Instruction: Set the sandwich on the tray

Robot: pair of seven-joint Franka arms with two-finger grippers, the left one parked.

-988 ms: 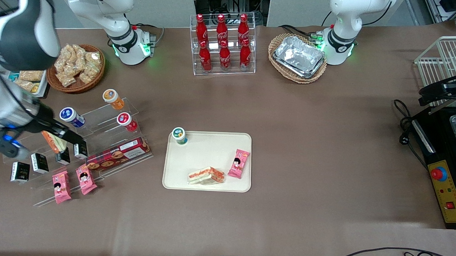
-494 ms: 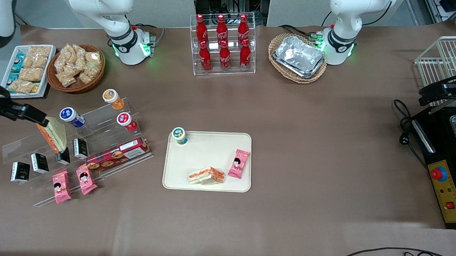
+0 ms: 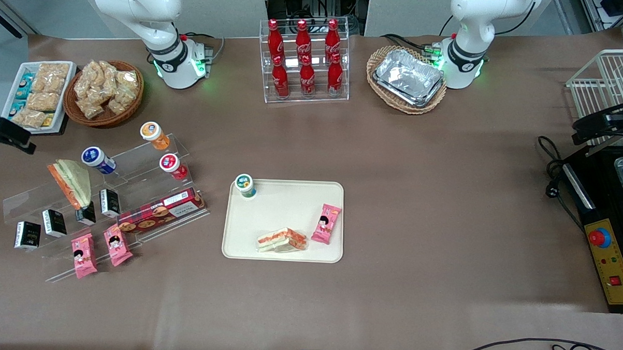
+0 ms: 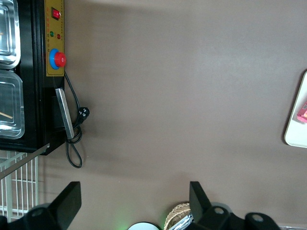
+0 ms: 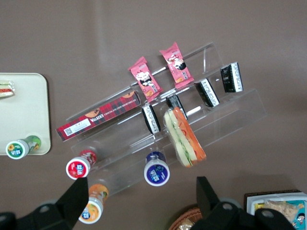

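Note:
The sandwich [image 3: 282,240], a small clear-wrapped wedge with orange-red stripes, lies flat on the cream tray [image 3: 284,210] near its front rim, beside a pink snack packet [image 3: 326,223]. A sliver of the sandwich [image 5: 5,89] and the tray's corner [image 5: 26,105] also show in the right wrist view. My gripper [image 5: 141,189] hangs open and empty high above the acrylic stand [image 5: 230,120], toward the working arm's end of the table and well away from the tray. One of its fingers [image 3: 10,135] shows dark at the edge of the front view.
A green-lidded cup [image 3: 245,185] stands on the tray's corner. The acrylic stand [image 3: 149,221] carries a taller triangular sandwich [image 3: 72,183], cups, black boxes, pink packets and a biscuit box [image 3: 160,209]. At the back are a snack basket [image 3: 104,92], a cola rack [image 3: 305,61] and foil trays [image 3: 408,77].
My arm has pulled back from the stand toward the working arm's end and almost left the front view, uncovering the triangular sandwich. The sandwich on the tray has not moved.

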